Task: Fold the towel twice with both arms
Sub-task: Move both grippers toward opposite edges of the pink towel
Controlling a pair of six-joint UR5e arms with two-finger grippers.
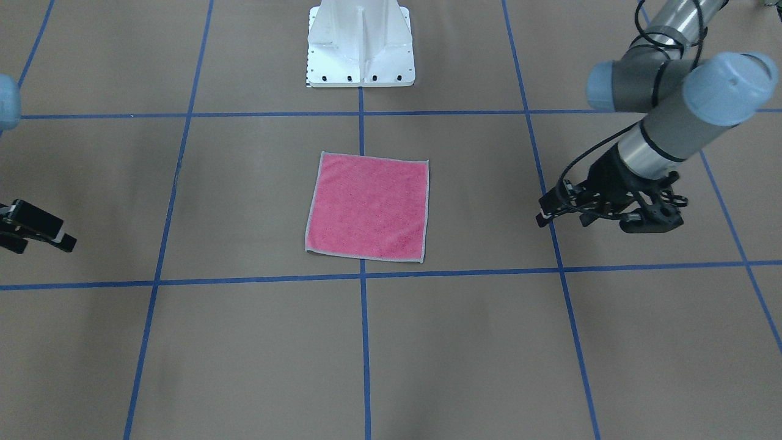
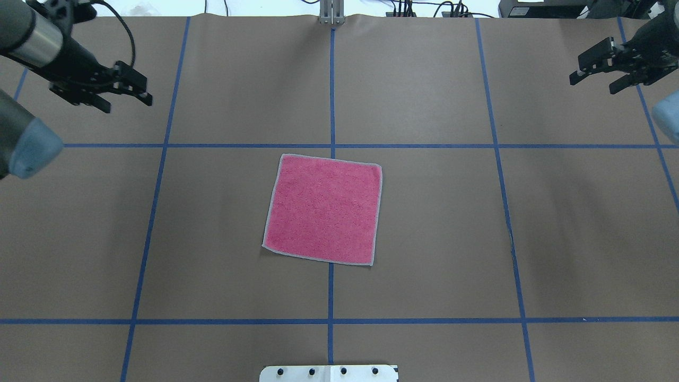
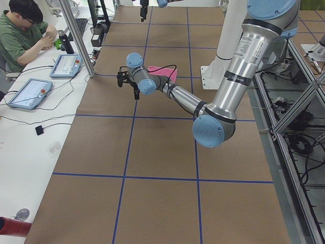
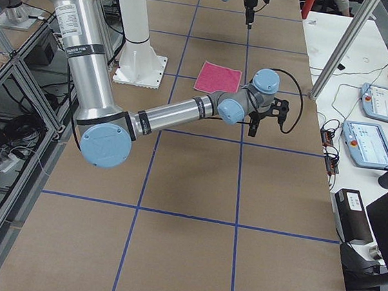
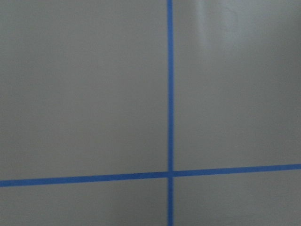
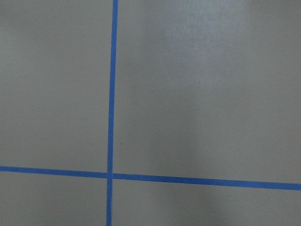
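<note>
Two grippers hang above the table with nothing in them. The left gripper has its fingers spread with a plain gap between them, and the right gripper is likewise parted. Each sits out toward its own end of the table, on the side away from the robot, and both are well apart from the cloth. Both wrist views show only the brown paper cover and a crossing of the blue tape lines, so neither gripper is over the towel.

The towel lies flat in the middle of the table, pink face up, with its light grey border showing all round. It is turned slightly out of square with the grid and lies across the central tape line. The white pedestal base stands on the robot's side of it, clear of the cloth.

No fold appears to have been made; the work seems to be at its very start, with the approach to the cloth already under way. The next move probably calls for both arms to come in toward the centre and descend on the two corners of one edge, each pinching the border. They would then lift together and carry that edge evenly over to the opposite one.
</note>
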